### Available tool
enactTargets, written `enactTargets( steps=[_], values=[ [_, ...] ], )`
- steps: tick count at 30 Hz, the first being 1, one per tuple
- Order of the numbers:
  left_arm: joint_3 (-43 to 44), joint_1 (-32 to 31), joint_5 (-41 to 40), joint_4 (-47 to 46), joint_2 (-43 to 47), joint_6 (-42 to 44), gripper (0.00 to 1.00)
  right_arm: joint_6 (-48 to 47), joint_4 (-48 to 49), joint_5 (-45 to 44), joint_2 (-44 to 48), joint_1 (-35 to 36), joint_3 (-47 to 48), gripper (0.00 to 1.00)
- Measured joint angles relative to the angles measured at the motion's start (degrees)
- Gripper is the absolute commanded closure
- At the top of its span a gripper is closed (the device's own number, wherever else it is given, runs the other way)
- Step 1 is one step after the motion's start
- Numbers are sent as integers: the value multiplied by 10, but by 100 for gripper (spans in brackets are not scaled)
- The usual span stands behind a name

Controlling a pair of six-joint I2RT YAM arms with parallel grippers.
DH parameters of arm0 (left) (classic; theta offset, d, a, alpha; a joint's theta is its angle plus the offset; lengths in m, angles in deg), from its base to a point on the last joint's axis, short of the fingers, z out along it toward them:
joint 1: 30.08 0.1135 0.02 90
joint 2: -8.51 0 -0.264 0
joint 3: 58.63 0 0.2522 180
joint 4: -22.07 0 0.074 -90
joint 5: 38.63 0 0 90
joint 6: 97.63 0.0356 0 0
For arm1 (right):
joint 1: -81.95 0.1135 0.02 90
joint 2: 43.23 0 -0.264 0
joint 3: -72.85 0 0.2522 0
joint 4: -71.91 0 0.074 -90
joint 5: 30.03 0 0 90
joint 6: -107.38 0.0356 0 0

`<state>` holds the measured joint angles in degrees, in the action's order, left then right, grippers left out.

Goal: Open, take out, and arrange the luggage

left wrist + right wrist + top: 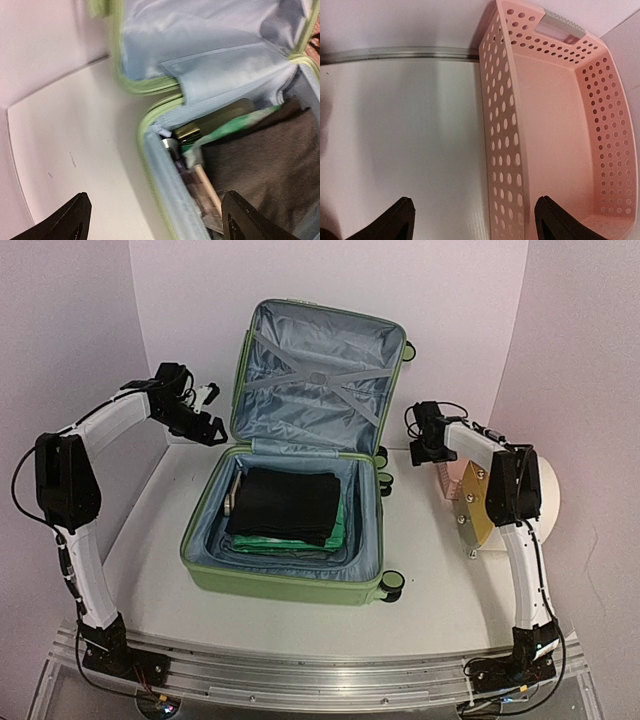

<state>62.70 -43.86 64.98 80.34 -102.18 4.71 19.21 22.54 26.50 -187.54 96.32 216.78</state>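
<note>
The white bench (150,570) carries the luggage (290,585) at its middle, a light-green hard case lying open with its wheels to the right. Its lid (320,370) stands upright against the back wall, showing grey-blue lining and crossed straps (315,378). The lower half is packed: a folded black garment (285,502) lies on top, with green fabric (340,525) showing at its right edge.

To the right of the luggage, partly behind the right arm, a pink basket (500,125) with rows of holes sits on the bench, and a cream drum (550,500) shows just past it.

The left claw (155,215) hovers by the luggage's back-left corner, near the hinge. Its fingers are spread wide, with nothing between them. The right claw (477,220) hangs right of the luggage, over the basket's near wall and the bare bench beside it, and is also spread and holding nothing.

In the left wrist view, small things are tucked along the luggage's left wall — a dark bottle with a gold cap (187,132) and a pale slim stick (207,187) — though blur hides what they are.
</note>
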Motion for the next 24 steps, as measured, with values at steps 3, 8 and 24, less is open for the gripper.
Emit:
enactTargets(
  steps=[3,8,24],
  values=[
    [0,22,-5,-2,-17,-18,10,27,0,40,45,0,-30,20],
    [-6,16,9,-1,-69,-42,10,91,5,156,190,7,-146,21],
    [-47,11,35,-56,-118,-92,75,218,82,373,196,135,-305,61]
  ],
)
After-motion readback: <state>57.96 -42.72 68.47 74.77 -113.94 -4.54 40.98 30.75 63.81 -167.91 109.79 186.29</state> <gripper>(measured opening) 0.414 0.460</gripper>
